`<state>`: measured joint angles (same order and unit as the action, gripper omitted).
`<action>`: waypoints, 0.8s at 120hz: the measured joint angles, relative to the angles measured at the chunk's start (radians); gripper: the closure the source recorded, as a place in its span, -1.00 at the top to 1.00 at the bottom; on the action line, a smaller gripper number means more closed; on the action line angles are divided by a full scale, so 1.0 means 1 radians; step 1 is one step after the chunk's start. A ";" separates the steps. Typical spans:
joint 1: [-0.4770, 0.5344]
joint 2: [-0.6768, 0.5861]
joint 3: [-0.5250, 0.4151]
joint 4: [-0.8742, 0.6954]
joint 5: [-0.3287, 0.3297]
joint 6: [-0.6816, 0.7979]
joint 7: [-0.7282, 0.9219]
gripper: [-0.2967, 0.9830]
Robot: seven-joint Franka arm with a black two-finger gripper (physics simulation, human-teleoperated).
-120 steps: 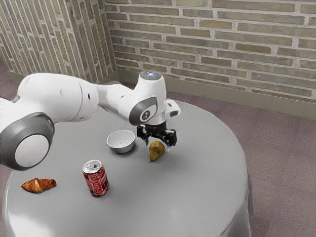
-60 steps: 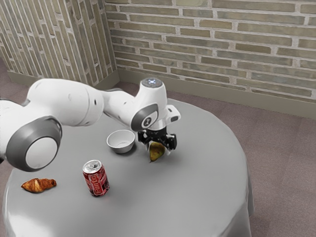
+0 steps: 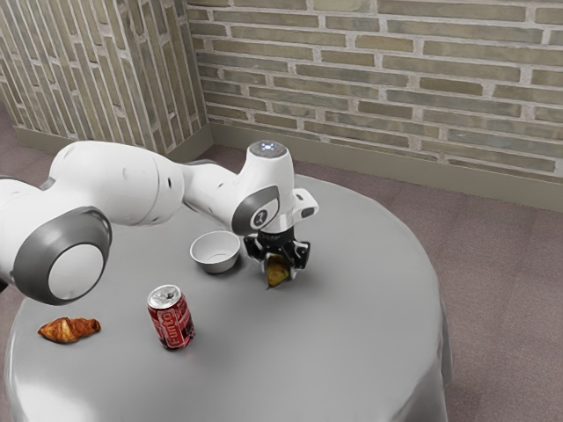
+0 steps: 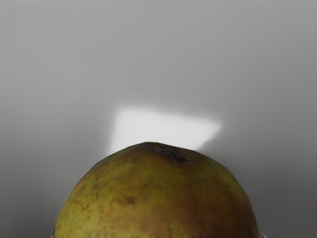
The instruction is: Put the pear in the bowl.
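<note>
My gripper (image 3: 279, 269) is low over the table in the exterior view, its fingers against two sides of the pear (image 3: 277, 272), shut on it. The yellow-brown pear appears to rest on the tabletop, partly hidden by the fingers. In the wrist view the pear (image 4: 156, 198) is large at the lower edge, its rounded, dark-marked end showing. The white bowl (image 3: 215, 263) stands upright just beside the gripper, toward the exterior view's left, and no fruit shows inside it.
A red soda can (image 3: 171, 318) stands nearer the exterior camera than the bowl. The croissant (image 3: 69, 330) lies farther toward the exterior view's left, on the round grey table (image 3: 352, 334). Behind the table rises a brick wall (image 3: 396, 79).
My hand has come down around the pear and moved slightly toward the exterior view's left. The fingers have closed in on the pear; the bowl, can and croissant have stayed put.
</note>
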<state>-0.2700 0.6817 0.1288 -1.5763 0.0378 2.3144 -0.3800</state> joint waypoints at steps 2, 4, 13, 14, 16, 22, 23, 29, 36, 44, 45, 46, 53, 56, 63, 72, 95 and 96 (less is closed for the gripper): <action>0.000 0.000 0.000 0.000 0.000 0.000 0.000 0.12; 0.000 0.000 0.000 0.000 0.000 0.000 0.000 0.12; 0.001 0.000 0.000 0.001 0.001 0.005 -0.001 0.12; 0.001 0.000 0.001 0.000 0.001 0.006 -0.001 0.11; 0.001 -0.001 0.001 0.000 0.001 0.009 -0.002 0.12; 0.001 -0.005 0.002 -0.002 0.001 0.017 -0.002 0.10; 0.001 -0.006 0.003 -0.002 0.001 0.019 -0.002 0.09; 0.001 -0.014 0.005 -0.004 0.002 0.025 -0.003 0.08; 0.000 -0.025 0.009 -0.008 0.003 0.030 -0.004 0.08; 0.001 -0.051 0.013 -0.022 0.004 0.033 -0.004 0.07; 0.001 -0.057 0.015 -0.027 0.005 0.033 -0.005 0.06; 0.001 -0.063 0.016 -0.032 0.005 0.033 -0.005 0.06; 0.005 -0.112 0.034 -0.078 0.007 0.035 -0.006 0.04; 0.012 -0.134 0.041 -0.099 0.008 0.035 -0.007 0.04; 0.043 -0.189 0.049 -0.152 0.010 0.036 -0.008 0.03; 0.099 -0.232 0.052 -0.191 0.013 0.037 -0.007 0.02; 0.208 -0.226 0.044 -0.185 0.019 0.043 -0.001 0.00; 0.209 -0.225 0.043 -0.183 0.020 0.044 0.000 0.00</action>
<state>-0.0606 0.4567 0.1723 -1.7592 0.0574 2.3581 -0.3803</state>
